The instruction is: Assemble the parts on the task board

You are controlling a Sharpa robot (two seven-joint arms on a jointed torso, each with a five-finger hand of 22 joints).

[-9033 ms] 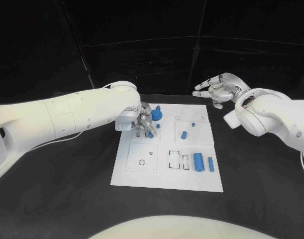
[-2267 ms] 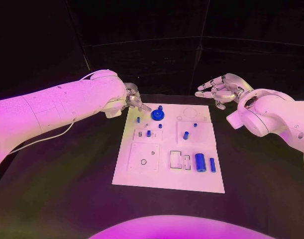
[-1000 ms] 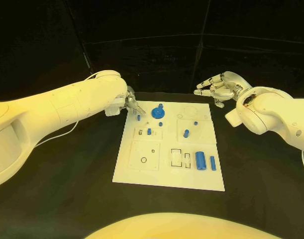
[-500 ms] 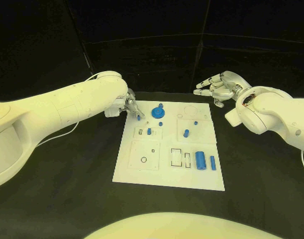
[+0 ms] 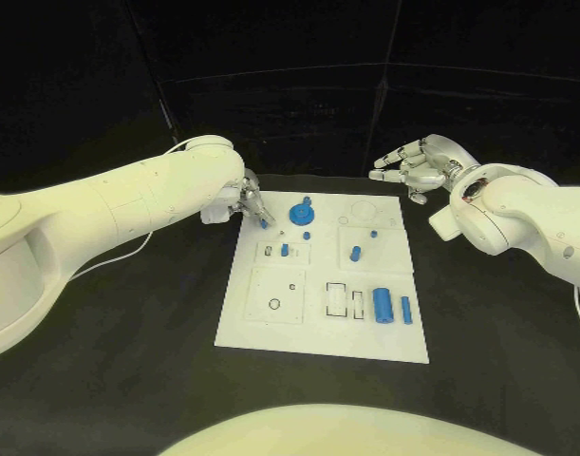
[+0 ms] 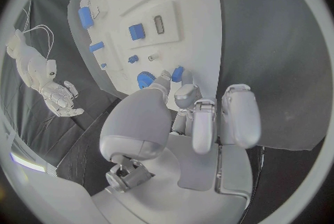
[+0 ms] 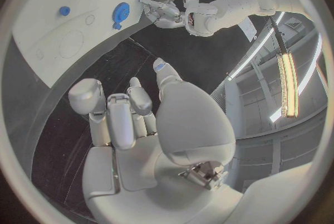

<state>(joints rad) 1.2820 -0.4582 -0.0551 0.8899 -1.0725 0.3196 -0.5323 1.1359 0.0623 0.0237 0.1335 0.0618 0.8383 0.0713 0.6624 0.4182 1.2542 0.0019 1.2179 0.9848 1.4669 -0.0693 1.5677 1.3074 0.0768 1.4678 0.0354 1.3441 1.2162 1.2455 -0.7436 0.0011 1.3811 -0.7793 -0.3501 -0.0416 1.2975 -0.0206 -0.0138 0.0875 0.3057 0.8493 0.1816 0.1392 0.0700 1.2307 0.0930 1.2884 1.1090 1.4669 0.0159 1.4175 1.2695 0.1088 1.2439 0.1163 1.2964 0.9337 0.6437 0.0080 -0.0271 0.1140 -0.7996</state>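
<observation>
Parts lie spread over the task board, the white plate in the middle of the black table. Nearest the robot, a large cylinder and a slimmer rod lie side by side at the board's near right, just beside two empty rectangular slots. Further on, a short peg lies in the right middle panel and a small block in the left middle panel. At the far end a round gear-like piece sits on the board. These pieces look small, rigid and light, probably smooth plastic that may slip or roll; the cylinders are best pinched across their middle, from above, with moderate force. The left hand is poised at the board's far left corner, fingers drawn narrowly together and pointing down towards the board; whether the fingertips pinch a small part cannot be told. The right hand hangs beyond the board's far right corner, well apart from the parts, fingers loosely curled and spread, holding nothing.
</observation>
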